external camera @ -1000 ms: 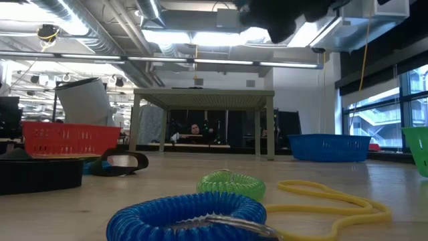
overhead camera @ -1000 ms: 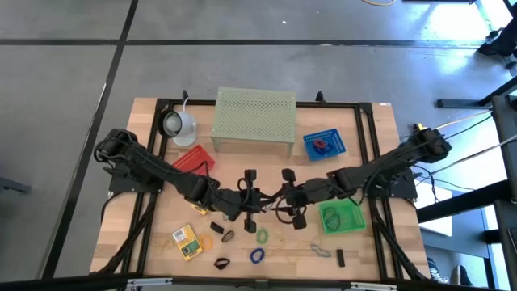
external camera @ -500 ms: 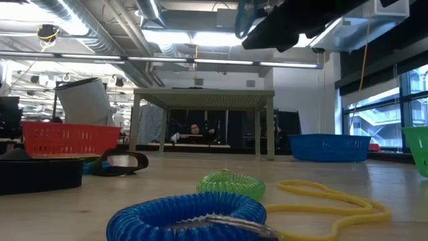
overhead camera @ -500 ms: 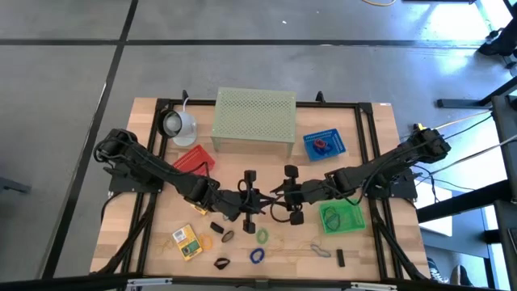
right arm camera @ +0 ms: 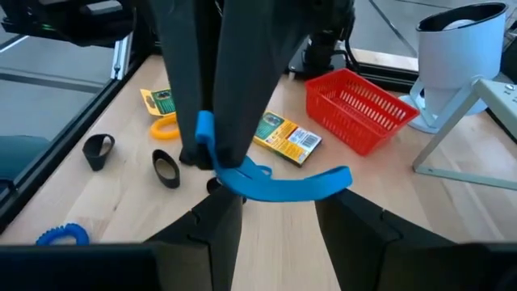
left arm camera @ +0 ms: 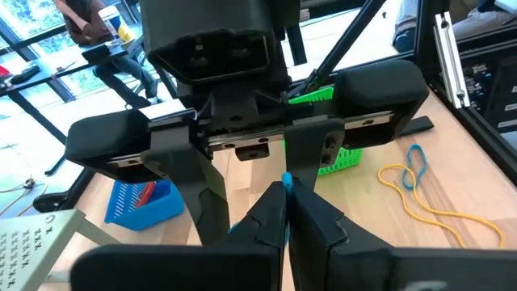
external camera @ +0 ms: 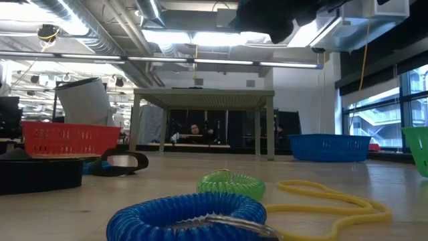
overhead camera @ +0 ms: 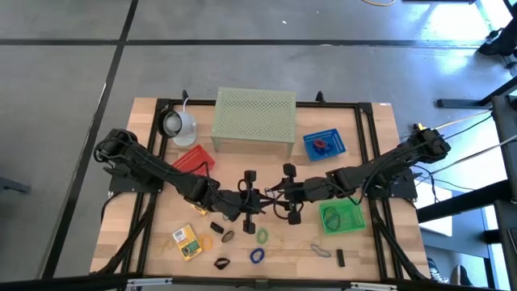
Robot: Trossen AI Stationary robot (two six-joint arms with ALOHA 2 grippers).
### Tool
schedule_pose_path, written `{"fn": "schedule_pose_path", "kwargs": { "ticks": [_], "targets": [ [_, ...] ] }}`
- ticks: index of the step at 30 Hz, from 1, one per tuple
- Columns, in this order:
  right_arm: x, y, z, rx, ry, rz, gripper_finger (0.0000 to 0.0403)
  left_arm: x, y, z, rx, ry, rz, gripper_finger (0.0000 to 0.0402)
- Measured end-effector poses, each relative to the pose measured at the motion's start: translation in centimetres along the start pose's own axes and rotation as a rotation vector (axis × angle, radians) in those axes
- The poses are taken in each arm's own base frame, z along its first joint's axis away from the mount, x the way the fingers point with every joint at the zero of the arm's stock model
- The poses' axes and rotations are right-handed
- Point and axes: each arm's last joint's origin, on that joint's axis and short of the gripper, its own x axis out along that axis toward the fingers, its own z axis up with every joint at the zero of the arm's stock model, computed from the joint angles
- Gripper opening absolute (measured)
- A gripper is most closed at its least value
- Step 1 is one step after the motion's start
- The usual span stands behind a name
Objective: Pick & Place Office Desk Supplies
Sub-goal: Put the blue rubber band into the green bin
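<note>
- Pale wooden table [overhead camera: 153, 162] from above: the left gripper [overhead camera: 257, 200] and the right gripper [overhead camera: 279, 196] meet nose to nose near the table's middle, in front of the pale green perforated metal stand [overhead camera: 254, 120]; a red mesh basket [overhead camera: 194, 160], a blue tray [overhead camera: 325, 144] and a green mesh basket [overhead camera: 341, 217] sit around them; a yellow printed packet [overhead camera: 188, 240], a green coiled loop [overhead camera: 262, 235], a blue coiled loop [overhead camera: 257, 255] and black loops lie loose along the near edge.
- Low view: the blue coiled loop [external camera: 187, 215] lies nearest, the green coiled loop [external camera: 231, 182] behind it, a yellow rubber band [external camera: 328, 201] beside them; a dark arm hangs at the upper edge.
- Left wrist view: the left gripper's [left arm camera: 284, 212] fingers are pressed together on a thin blue flat strip [left arm camera: 285, 182], only its edge showing; the right gripper faces it, spread wide.
- Right wrist view: the right gripper [right arm camera: 279, 212] stands spread with the blue flat strip [right arm camera: 271, 179] between and just ahead of its fingers; I cannot tell whether they touch it; the left gripper's dark fingers pinch the strip's other end; the yellow packet [right arm camera: 287, 133] and black loops lie beyond on the wood.
</note>
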Motion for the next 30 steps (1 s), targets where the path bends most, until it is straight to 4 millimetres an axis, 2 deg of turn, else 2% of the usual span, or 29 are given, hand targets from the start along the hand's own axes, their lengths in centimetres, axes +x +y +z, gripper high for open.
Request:
{"fn": "schedule_pose_path", "kwargs": {
  "ticks": [18, 26, 30],
  "targets": [
    [0.0, -0.01, 0.19, 0.005, -0.019, -0.004, 0.0158, -0.02, -0.14, 0.22, -0.043, -0.023, -0.055, 0.0008],
    [-0.02, -0.32, -0.17, -0.009, 0.016, -0.109, 0.0158, -0.01, -0.14, 0.17, -0.051, -0.019, -0.054, 0.0008],
    [-0.02, -0.31, -0.28, -0.013, 0.027, -0.107, 0.0158, -0.01, -0.14, 0.17, -0.05, -0.019, -0.054, 0.0008]
  ]
}}
